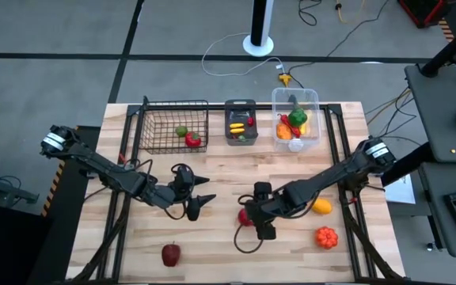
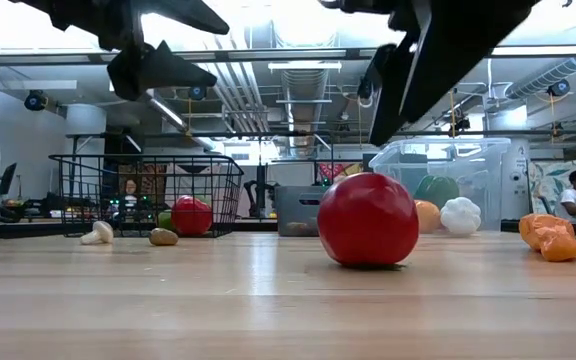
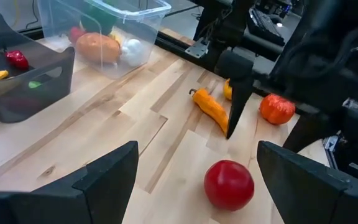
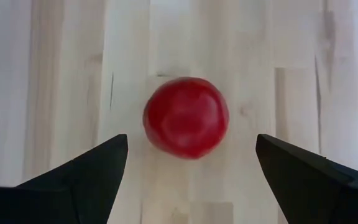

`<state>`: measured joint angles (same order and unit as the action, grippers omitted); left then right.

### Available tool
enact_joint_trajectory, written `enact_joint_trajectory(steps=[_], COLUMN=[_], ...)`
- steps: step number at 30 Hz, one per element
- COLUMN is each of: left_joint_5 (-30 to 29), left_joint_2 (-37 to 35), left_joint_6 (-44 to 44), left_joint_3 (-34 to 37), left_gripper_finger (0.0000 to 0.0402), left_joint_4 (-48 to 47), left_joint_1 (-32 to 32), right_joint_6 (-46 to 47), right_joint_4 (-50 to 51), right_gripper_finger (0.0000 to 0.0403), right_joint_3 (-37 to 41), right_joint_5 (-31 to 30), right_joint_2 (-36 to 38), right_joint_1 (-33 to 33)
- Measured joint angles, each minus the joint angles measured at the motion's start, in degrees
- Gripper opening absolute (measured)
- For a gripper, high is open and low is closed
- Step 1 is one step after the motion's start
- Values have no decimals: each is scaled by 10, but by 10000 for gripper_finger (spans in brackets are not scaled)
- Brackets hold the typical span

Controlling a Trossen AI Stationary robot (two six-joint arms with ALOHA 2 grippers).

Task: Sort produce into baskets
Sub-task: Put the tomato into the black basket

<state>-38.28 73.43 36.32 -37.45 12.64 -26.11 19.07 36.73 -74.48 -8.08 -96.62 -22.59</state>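
Note:
A round red fruit (image 4: 186, 117) rests on the wooden table near its middle; it also shows in the high view (image 1: 245, 217) and the low view (image 2: 368, 218). My right gripper (image 4: 191, 138) hangs open above it, fingers pointing down, one on either side and clear of it; it also shows in the high view (image 1: 255, 217). My left gripper (image 1: 206, 191) is open and empty, to the left of the fruit, facing it. At the far edge stand the black wire-mesh basket (image 1: 174, 127), the dark grey bin (image 1: 241, 120) and the clear tub (image 1: 296, 117), each with some produce inside.
A dark red apple (image 1: 171, 254) lies near the front edge. A yellow-orange pepper (image 1: 321, 207) and an orange round fruit (image 1: 326, 237) lie right of the right arm. A small mushroom (image 2: 96, 235) and a brown piece (image 2: 163, 237) lie before the wire-mesh basket.

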Motion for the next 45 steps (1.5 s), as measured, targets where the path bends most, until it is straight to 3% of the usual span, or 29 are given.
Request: enact_joint_trajectory(steps=[18,30,40,45], left_joint_5=[-1,-1,-1,0], left_joint_2=[0,0,0,0], left_joint_6=[-7,-11,-18,-45], left_joint_3=[1,1,1,1], left_gripper_finger=[310,310,310,310], left_joint_4=[4,9,9,10], left_joint_1=[-2,-2,-2,-6], right_joint_6=[0,-6,-29,-37], right_joint_4=[-74,-96,-102,-103], right_gripper_finger=[348,345,306,306], right_joint_3=[0,0,0,0], right_joint_5=[10,10,10,10], right_joint_2=[-92,-110,-108,-87], right_joint_1=[0,9,16,18])
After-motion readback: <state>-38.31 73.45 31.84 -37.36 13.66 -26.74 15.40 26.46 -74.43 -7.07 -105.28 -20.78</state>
